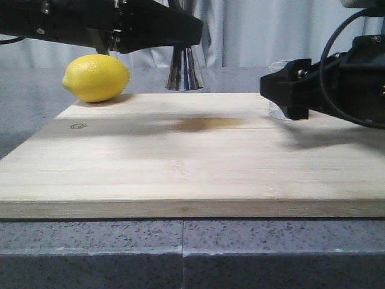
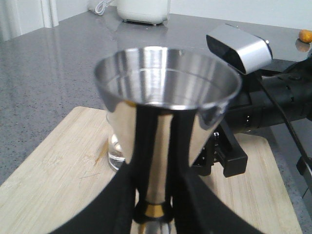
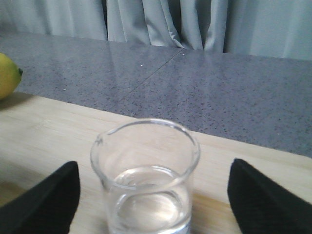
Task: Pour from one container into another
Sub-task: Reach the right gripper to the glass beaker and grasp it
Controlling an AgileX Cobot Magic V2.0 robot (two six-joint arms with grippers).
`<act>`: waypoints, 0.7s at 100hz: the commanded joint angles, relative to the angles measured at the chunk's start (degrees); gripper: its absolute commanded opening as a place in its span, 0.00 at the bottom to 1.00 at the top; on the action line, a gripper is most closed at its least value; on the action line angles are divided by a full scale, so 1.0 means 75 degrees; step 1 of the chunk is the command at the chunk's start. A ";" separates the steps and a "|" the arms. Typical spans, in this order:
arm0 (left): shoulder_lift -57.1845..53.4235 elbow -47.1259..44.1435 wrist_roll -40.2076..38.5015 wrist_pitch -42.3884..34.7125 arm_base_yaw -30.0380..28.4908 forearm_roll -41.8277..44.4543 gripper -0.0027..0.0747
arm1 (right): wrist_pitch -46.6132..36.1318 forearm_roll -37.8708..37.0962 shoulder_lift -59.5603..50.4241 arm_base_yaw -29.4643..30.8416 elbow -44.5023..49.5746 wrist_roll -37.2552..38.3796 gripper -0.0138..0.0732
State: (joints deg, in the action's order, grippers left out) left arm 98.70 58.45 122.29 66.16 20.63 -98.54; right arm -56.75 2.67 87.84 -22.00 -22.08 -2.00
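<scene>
Front view first: a lemon (image 1: 96, 77) sits at the back left corner of the wooden board (image 1: 192, 162), which lies on the speckled grey table (image 1: 90, 253), with pale curtains (image 1: 271, 30) behind it all. There's a brownish stain (image 1: 207, 124) on the board near the middle back. The left gripper (image 1: 180, 36) comes in across the top and covers the middle of the steel jigger (image 1: 184, 71), so only its lower cone and part of its upper cone show, at the back edge of the board, a bit right of the lemon. On the right, the black right gripper (image 1: 287, 93) sits right in front of the glass beaker (image 1: 278, 90), so you only catch bits of clear glass around it. Left wrist view: the jigger's open top cone fills the frame, and the two black left fingers (image 2: 122, 195) are pinching it around the narrow waist just above the gold band (image 2: 155, 210). Behind it stands the beaker, low on the board with a little clear liquid at the bottom, and the right arm's black body with a silver camera box (image 2: 241, 46) is just past that; a white appliance (image 2: 144, 9) sits far back on the table. Right wrist view: the beaker stands upright on the board between the right fingers (image 3: 44, 200), which are spread wide with clear gaps on both sides, not touching the glass. It's about a third full of clear liquid (image 3: 148, 204). The lemon's edge peeks in at the side, table and curtains beyond.
</scene>
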 commanded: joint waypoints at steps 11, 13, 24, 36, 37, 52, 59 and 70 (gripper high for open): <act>-0.0404 0.0209 -0.0083 0.0866 0.0043 -0.0546 0.13 | -0.0655 -0.0011 -0.0198 -0.0005 -0.0194 -0.0045 0.67; -0.0404 0.0209 -0.0083 0.0866 0.0043 -0.0546 0.13 | -0.0655 -0.0011 -0.0198 -0.0005 -0.0194 -0.0045 0.67; -0.0404 0.0209 -0.0083 0.0866 0.0043 -0.0546 0.13 | -0.0655 -0.0140 -0.0198 -0.0005 -0.0194 -0.0045 0.66; -0.0404 0.0209 -0.0083 0.0866 0.0043 -0.0546 0.13 | -0.0655 -0.0174 -0.0198 -0.0005 -0.0194 -0.0045 0.66; -0.0404 0.0209 -0.0083 0.0866 0.0043 -0.0546 0.13 | -0.0655 -0.0174 -0.0198 -0.0005 -0.0194 -0.0045 0.66; -0.0404 0.0209 -0.0083 0.0866 0.0043 -0.0546 0.13 | -0.0655 -0.0188 -0.0198 -0.0005 -0.0194 -0.0045 0.66; -0.0404 0.0209 -0.0083 0.0866 0.0043 -0.0546 0.13 | -0.0655 -0.0228 -0.0198 -0.0005 -0.0194 -0.0045 0.66; -0.0404 0.0209 -0.0083 0.0866 0.0043 -0.0546 0.13 | -0.0655 -0.0257 -0.0198 -0.0005 -0.0194 -0.0045 0.66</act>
State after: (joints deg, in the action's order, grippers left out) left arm 98.70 58.45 122.29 66.16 20.63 -98.54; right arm -56.86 1.38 87.84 -22.00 -22.08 -2.00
